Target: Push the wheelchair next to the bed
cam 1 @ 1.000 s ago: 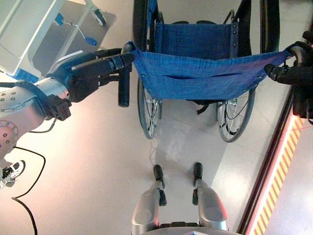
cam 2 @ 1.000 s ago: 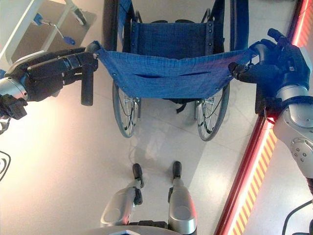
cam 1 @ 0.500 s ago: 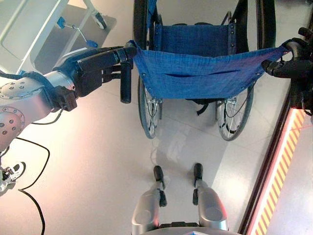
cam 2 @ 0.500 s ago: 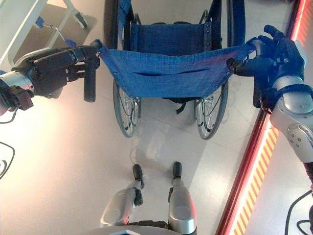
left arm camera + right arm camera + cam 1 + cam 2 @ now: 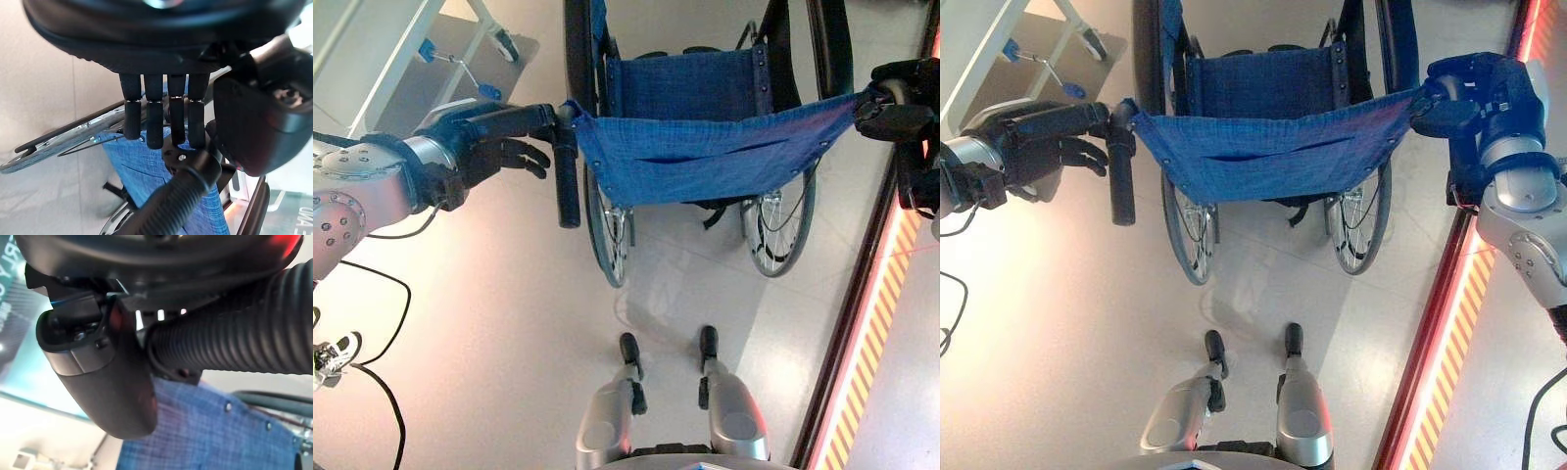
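Blue cloth marked our biggest thing, the wheelchair, which stood straight ahead of us on the pale floor with its fabric back facing us and its two large wheels behind that. Its long axis ran directly away from us, so a push through both handles would have driven it forward along the floor.

At the upper left we saw the pale frame of the bed, with a caster and blue fittings, lying ahead and to the left of the chair and still apart from it. A red-lit strip with yellow hatching ran down the right side of the floor.

Our right hand was curled round the right push handle, whose ribbed grip passed through it in the right wrist view. Our left hand sat just beside the left push handle, fingers curled and stopping short of the grip (not wrapped on it, as far as the left wrist view showed).

We judged the chair needed to go forward and then swing left to come alongside the bed. The left hand was the nearer one to the bed, yet only the right had a real grip, so we thought steering left would call for the left hand to close on its handle first.
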Robot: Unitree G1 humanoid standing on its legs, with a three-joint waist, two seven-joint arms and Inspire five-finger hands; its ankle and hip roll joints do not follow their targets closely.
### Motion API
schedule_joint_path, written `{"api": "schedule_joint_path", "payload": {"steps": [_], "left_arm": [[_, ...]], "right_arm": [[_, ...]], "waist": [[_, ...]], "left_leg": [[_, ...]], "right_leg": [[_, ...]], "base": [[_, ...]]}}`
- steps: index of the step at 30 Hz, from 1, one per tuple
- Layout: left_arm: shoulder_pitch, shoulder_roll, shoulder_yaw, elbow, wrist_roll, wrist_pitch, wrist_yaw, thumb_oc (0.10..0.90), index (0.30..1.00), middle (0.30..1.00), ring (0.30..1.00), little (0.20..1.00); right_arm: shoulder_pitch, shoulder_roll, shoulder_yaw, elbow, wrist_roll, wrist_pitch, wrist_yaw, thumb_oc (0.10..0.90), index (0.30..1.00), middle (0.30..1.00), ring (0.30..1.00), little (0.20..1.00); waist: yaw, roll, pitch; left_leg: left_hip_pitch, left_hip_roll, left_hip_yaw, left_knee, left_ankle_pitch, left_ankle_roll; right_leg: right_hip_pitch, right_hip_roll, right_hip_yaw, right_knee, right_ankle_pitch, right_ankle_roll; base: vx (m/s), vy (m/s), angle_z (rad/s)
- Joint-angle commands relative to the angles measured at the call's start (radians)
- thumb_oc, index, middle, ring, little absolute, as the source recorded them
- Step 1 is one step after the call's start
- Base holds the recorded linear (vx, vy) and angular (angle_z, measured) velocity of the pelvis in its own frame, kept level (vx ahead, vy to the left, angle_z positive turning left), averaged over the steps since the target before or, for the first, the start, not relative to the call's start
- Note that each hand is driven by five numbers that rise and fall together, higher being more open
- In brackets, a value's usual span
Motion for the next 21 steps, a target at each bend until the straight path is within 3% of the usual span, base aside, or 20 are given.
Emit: {"api": "schedule_joint_path", "payload": {"steps": [1, 7, 13, 15, 16, 21], "left_arm": [[0.015, -0.008, -0.064, -0.159, -0.027, 0.012, -0.118, 0.400, 0.300, 0.300, 0.300, 0.300], [0.002, -0.006, -0.083, -0.155, -0.026, 0.022, -0.135, 0.400, 0.300, 0.300, 0.300, 0.300], [-0.008, 0.002, -0.098, -0.171, -0.035, -0.018, -0.122, 0.400, 0.300, 0.300, 0.300, 0.300], [-0.003, 0.001, -0.091, -0.172, -0.040, -0.035, -0.101, 0.562, 0.542, 0.542, 0.542, 0.542], [0.009, -0.005, -0.072, -0.171, -0.046, -0.056, -0.066, 0.800, 0.900, 0.900, 0.900, 0.900], [0.053, -0.030, 0.007, -0.167, -0.075, -0.142, 0.045, 0.800, 0.900, 0.900, 0.900, 0.900]], "right_arm": [[-0.043, 0.042, 0.030, -0.022, 0.067, -0.042, -0.002, 0.400, 0.300, 0.300, 0.300, 0.300], [-0.048, 0.044, 0.038, -0.019, 0.066, -0.039, 0.001, 0.400, 0.300, 0.300, 0.300, 0.300], [-0.042, 0.040, 0.034, -0.028, 0.067, -0.042, 0.008, 0.400, 0.300, 0.300, 0.300, 0.300], [-0.034, 0.043, 0.029, -0.028, 0.064, -0.044, 0.008, 0.400, 0.300, 0.300, 0.300, 0.300], [-0.022, 0.047, 0.018, -0.028, 0.059, -0.043, 0.014, 0.400, 0.300, 0.300, 0.300, 0.300], [0.003, 0.057, -0.011, -0.037, 0.048, -0.035, 0.016, 0.400, 0.300, 0.300, 0.300, 0.300]], "waist": [[-0.006, -0.017, -0.054], [-0.007, -0.016, -0.055], [-0.008, -0.015, -0.052], [-0.007, -0.015, -0.053], [-0.006, -0.015, -0.055], [-0.005, -0.016, -0.060]], "left_leg": [[-0.017, -0.012, 0.020, 0.031, -0.005, -0.034], [-0.019, -0.014, 0.016, 0.030, -0.004, -0.033], [-0.017, -0.016, 0.014, 0.029, -0.005, -0.033], [-0.015, -0.016, 0.013, 0.027, -0.005, -0.033], [-0.013, -0.017, 0.013, 0.025, -0.005, -0.034], [-0.015, -0.019, 0.010, 0.027, -0.006, -0.036]], "right_leg": [[-0.019, 0.002, 0.007, 0.050, -0.009, -0.008], [-0.020, 0.004, 0.010, 0.048, -0.008, -0.009], [-0.018, 0.003, 0.011, 0.045, -0.006, -0.009], [-0.017, 0.003, 0.009, 0.044, -0.006, -0.009], [-0.014, 0.002, 0.008, 0.042, -0.006, -0.009], [-0.016, 0.002, 0.008, 0.046, -0.011, -0.010]], "base": [[0.00, 0.000, 0.00], [0.00, -0.003, 0.01], [0.00, 0.000, 0.00], [0.00, 0.000, 0.00], [0.00, 0.000, 0.00], [0.00, 0.000, 0.00]]}}
